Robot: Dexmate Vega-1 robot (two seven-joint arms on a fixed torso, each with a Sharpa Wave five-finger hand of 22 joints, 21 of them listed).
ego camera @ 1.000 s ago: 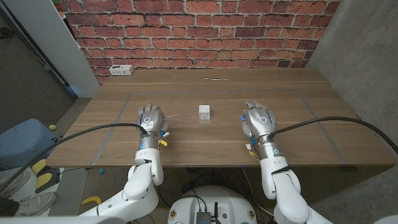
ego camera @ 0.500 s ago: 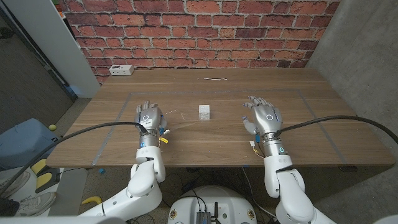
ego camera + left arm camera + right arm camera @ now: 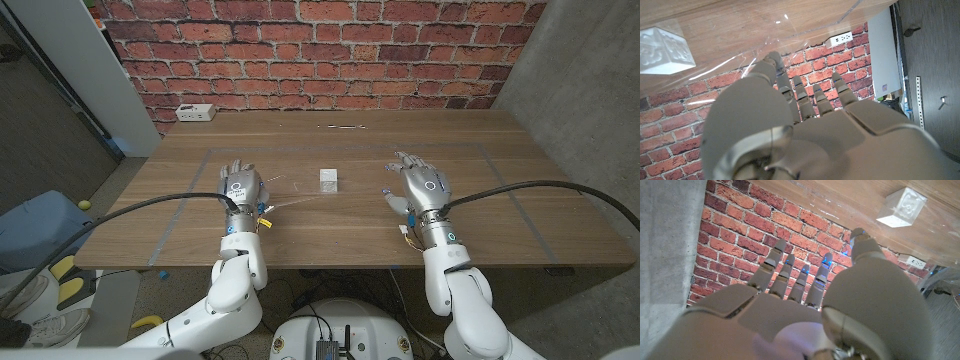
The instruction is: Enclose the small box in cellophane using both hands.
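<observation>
Small white box [image 3: 329,179]: cube-like, no long axis, upright mid-table. Cellophane [image 3: 290,192]: nearly invisible, edges unclear. Left hand [image 3: 241,187]: pinching the cellophane; right hand [image 3: 421,187]: fingers spread, empty.

The small box [image 3: 329,179] between the two hands is white, with a faint pale pattern on its faces. The cellophane [image 3: 290,195] by the left hand [image 3: 241,187] is clear, catching white glints. Both hands, left and right hand [image 3: 424,188], are grey. The desk [image 3: 480,215] is brown wood grain; the wall [image 3: 330,55] beyond the fingers is red brick with pale mortar.
</observation>
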